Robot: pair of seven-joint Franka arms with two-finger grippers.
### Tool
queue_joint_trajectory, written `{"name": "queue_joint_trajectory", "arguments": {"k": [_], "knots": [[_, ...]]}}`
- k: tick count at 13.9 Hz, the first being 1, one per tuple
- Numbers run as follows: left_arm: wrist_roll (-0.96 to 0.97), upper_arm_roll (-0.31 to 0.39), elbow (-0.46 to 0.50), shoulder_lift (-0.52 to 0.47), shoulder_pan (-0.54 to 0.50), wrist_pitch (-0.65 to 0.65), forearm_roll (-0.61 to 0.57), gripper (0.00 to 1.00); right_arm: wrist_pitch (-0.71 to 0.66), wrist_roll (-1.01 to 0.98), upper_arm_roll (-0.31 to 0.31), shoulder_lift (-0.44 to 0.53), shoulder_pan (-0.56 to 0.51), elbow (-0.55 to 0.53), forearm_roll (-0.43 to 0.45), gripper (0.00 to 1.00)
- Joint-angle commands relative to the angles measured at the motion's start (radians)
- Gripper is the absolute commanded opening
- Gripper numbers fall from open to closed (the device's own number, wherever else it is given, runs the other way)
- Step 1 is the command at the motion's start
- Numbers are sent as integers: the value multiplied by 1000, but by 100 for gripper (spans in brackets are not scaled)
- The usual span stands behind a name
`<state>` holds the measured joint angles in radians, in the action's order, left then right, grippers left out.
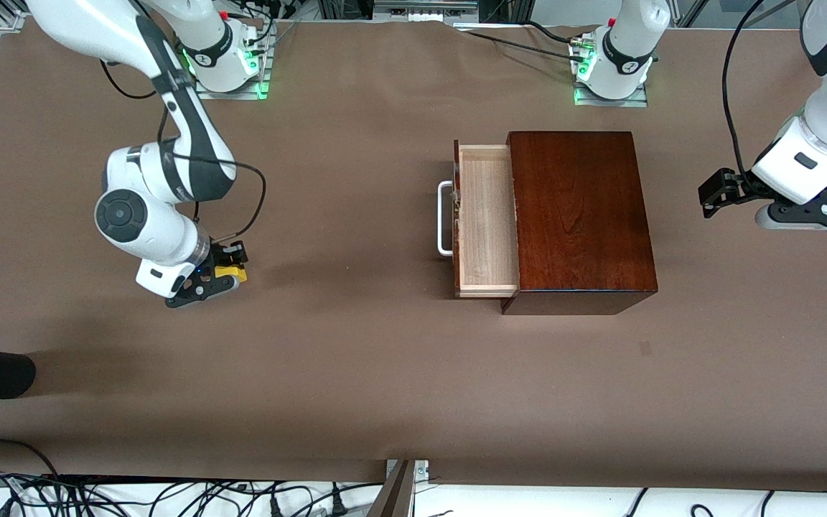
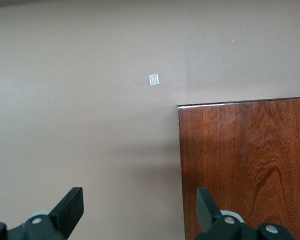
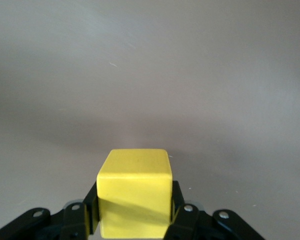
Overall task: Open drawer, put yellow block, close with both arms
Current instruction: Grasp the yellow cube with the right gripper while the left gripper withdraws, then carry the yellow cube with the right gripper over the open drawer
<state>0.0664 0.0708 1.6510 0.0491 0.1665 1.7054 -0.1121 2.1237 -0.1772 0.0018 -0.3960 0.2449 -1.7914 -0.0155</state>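
R gripper (image 1: 230,271) sits low at the right arm's end of the table (image 1: 356,373), fingers clamped tight on the yellow block (image 1: 230,272). Farther from the front camera, mid-table, the drawer (image 1: 485,219) stands pulled out of the dark wood box (image 1: 578,215), tray bare. L gripper (image 1: 716,192) waits w/ fingers spread wide, holding nothing, over the table near the box at the left arm's end.

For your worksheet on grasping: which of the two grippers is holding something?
The right gripper, low over the table toward the right arm's end, is shut on the yellow block. The left gripper is open and empty, over the box's edge.
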Motion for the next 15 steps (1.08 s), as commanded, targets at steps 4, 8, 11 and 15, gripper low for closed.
{"name": "queue_joint_trajectory", "arguments": {"k": [4, 8, 11, 15], "knots": [[-34, 3, -22, 3, -7, -10, 23, 100, -198, -36, 131, -13, 20, 246, -8, 0], [-37, 3, -22, 5, -27, -9, 23, 100, -342, -25, 145, -29, 180, 392, -4, 0], [-37, 1, -23, 5, -25, -9, 23, 100, -360, -15, 144, -70, 348, 490, -1, 0], [-39, 3, -25, 6, -27, -9, 23, 100, -358, -36, 145, -191, 505, 668, 57, 0]]}}
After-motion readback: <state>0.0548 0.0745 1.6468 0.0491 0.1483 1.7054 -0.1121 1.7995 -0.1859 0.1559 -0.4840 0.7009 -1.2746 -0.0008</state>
